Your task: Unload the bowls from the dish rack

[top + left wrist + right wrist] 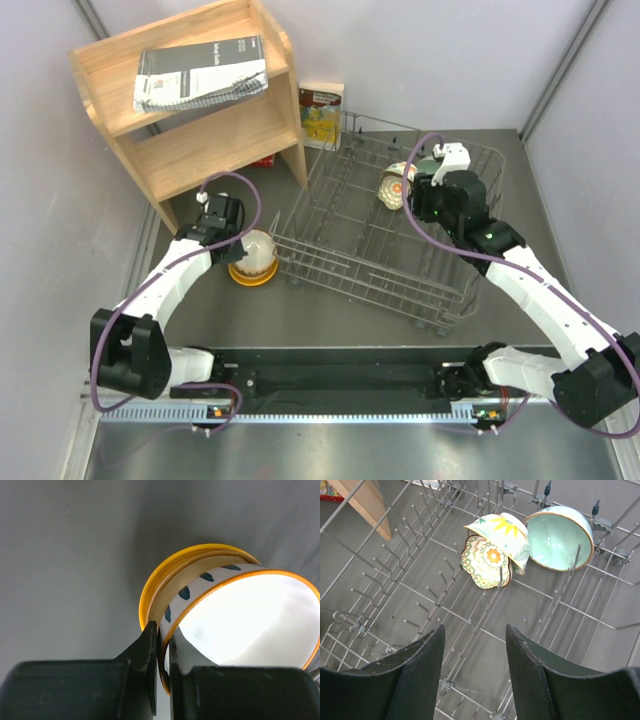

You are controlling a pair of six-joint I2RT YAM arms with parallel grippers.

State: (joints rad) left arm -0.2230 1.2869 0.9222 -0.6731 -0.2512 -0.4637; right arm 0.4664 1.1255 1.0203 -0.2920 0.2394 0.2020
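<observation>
My left gripper [164, 640] is shut on the rim of the white bowl with dark stripes [250, 615], one finger inside and one outside. That bowl is held tilted above the orange-yellow bowl [165, 575] on the table left of the dish rack [330, 265]. In the top view the left gripper [238, 232] is over this stack [254, 255]. My right gripper [475, 640] is open and empty above the rack floor. Ahead of it the scalloped cream floral bowl [492, 550] and the pale teal-green bowl [557, 537] lean on the tines. A separate tan-peach bowl shows inside the orange-yellow one.
A wooden shelf [200, 130] with a spiral notebook [200, 75] stands at the back left. A small book [320, 115] leans behind the rack. Upright tines [420, 580] surround the right gripper. Grey walls close in both sides.
</observation>
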